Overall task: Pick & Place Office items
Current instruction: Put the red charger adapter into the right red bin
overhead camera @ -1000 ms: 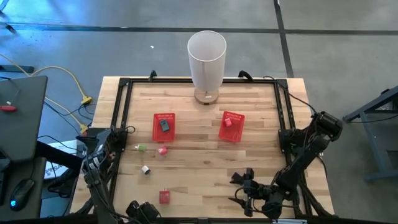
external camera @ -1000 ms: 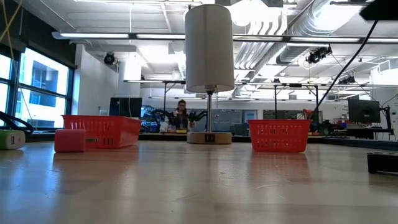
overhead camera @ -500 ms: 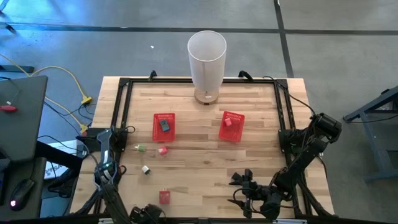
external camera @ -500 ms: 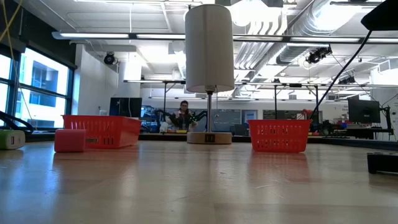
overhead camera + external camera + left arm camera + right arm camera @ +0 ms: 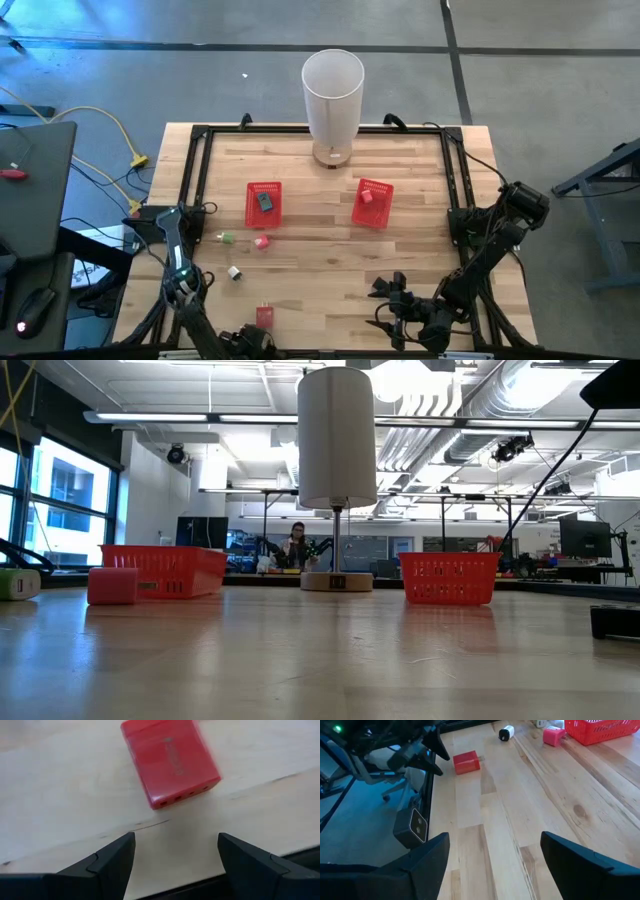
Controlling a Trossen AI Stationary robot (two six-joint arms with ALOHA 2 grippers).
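A red block (image 5: 264, 316) lies flat on the wood near the table's front edge; my left gripper (image 5: 175, 852) hangs open just above and short of it (image 5: 170, 760), touching nothing. Further back lie a white-and-black item (image 5: 234, 272), a pink item (image 5: 262, 241) and a green item (image 5: 227, 237). The left red basket (image 5: 264, 203) holds a dark item; the right red basket (image 5: 372, 203) holds a red one. My right gripper (image 5: 380, 305) waits open at the front right, above the bare wood (image 5: 495, 845).
A tall white cylinder (image 5: 332, 95) stands on a round base at the table's far middle. A black frame (image 5: 190, 180) runs along the table's edges. In the low view a dark object (image 5: 615, 622) sits at the right edge. Small items lie on the wood between the baskets and the front edge.
My left gripper has come down at the table's front left and shifted a little right toward the red block, its wrist rolling as it sank. Its fingers stay apart. The right arm and all the items have kept still.
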